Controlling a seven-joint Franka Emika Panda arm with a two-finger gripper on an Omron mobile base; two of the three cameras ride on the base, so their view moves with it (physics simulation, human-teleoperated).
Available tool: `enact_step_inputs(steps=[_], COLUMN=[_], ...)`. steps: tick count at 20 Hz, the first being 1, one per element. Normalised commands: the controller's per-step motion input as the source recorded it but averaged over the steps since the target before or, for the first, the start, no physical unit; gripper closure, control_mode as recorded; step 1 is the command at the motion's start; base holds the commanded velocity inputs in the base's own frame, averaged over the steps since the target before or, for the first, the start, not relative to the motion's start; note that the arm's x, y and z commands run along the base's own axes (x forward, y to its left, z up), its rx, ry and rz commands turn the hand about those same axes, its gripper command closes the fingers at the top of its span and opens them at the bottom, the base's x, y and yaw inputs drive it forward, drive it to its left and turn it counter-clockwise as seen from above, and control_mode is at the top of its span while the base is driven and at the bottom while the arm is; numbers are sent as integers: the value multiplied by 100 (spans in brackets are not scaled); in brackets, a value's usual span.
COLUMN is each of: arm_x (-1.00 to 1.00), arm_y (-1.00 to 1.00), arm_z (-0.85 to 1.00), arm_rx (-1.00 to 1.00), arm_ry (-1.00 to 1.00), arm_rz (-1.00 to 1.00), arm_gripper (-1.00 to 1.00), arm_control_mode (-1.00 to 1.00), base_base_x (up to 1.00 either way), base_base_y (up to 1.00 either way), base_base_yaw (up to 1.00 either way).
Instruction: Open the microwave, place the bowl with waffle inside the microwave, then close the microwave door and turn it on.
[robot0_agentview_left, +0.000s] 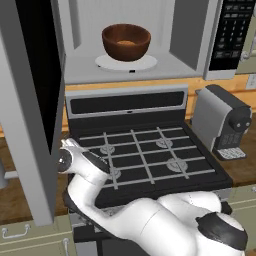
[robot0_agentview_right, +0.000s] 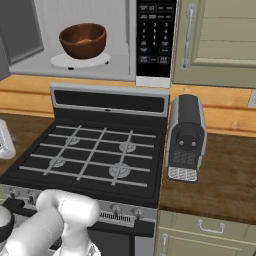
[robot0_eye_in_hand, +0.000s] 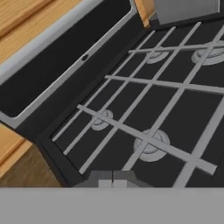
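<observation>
gripper (robot0_eye_in_hand: 113, 183) low over the counter left of the black gas stove (robot0_agentview_left: 145, 160), fingertips pressed together, nothing held. arm sits just beside the inner face of the open microwave door (robot0_agentview_left: 30, 100), a broad black-glass panel in a silver-grey frame, swung out to the left. small grey coffee machine (robot0_agentview_right: 185, 137) right of the stove. further back, the round dark reddish-brown wooden bowl (robot0_agentview_left: 126, 42) rests on the white turntable plate (robot0_agentview_left: 147, 62) inside the silver-grey microwave (robot0_agentview_left: 190, 30); waffle not clearly visible inside it. judged step: closing the door. best to get behind the door's outer face and push steadily through its arc, clear of the stove, then reach the black button panel (robot0_agentview_right: 156, 35).
</observation>
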Motion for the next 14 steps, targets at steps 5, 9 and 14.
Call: enact_step_inputs(steps=[5, 9, 14], arm_x=[-6, -13, -4], arm_y=[38, 63, 52], arm_z=[36, 52, 8], arm_rx=[-38, -38, -54], arm_ry=[-1, 11, 20], arm_rz=[-2, -9, -21], arm_gripper=[100, 100, 100], arm_control_mode=[-100, -100, -100], base_base_x=[0, 0, 0], base_base_y=[0, 0, 0], base_base_yaw=[0, 0, 0])
